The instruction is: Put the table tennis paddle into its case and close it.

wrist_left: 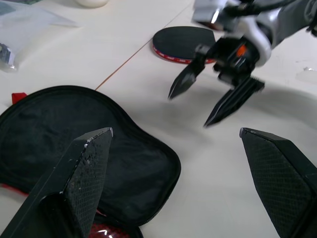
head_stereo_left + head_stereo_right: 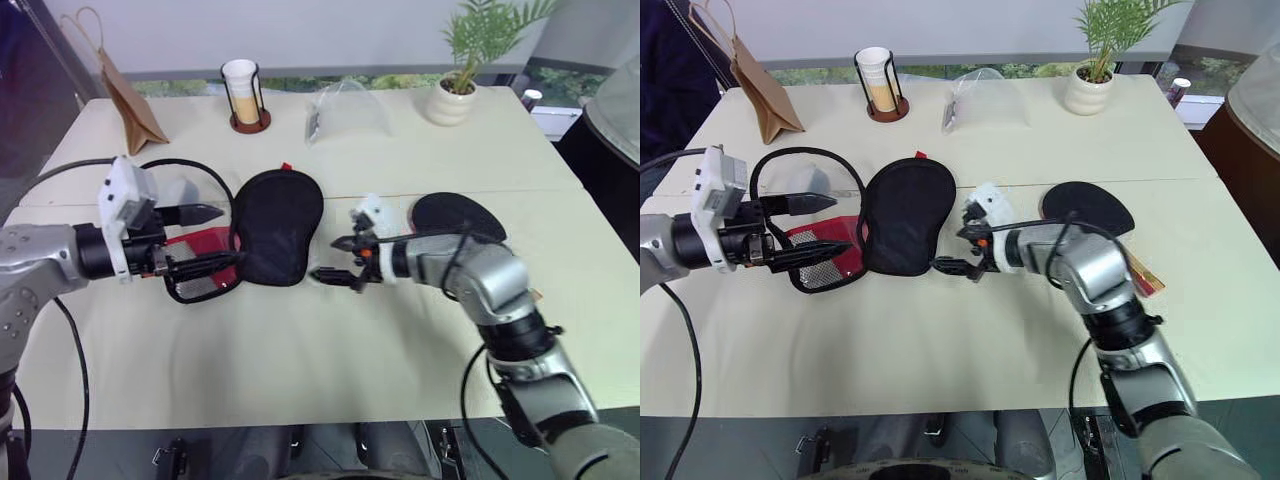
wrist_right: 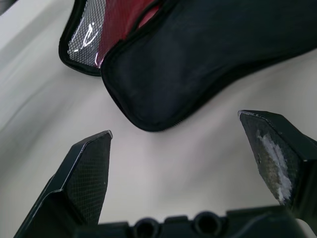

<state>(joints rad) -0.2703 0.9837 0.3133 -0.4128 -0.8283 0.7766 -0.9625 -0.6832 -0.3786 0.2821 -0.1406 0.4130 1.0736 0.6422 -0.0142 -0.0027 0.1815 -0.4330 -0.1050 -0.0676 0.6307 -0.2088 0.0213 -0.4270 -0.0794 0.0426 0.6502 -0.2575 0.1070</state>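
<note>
Grippers both wide open and empty — left gripper (image 2: 205, 240) over case (image 2: 275, 225), right gripper (image 2: 340, 260) angled down beside it.

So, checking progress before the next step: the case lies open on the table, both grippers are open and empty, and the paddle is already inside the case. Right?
Not quite. The paddle is not inside the case; the left eye view shows it flat on the table, behind the right arm. The case is open, and the left gripper and right gripper are open and empty.

Cream table (image 2: 300, 360), well laden.
On it: open case (image 2: 270, 225), paddle (image 2: 462, 215), paper bag (image 2: 130, 95), cup holder (image 2: 245, 95), plastic bag (image 2: 345, 110), potted plant (image 2: 455, 95).
</note>
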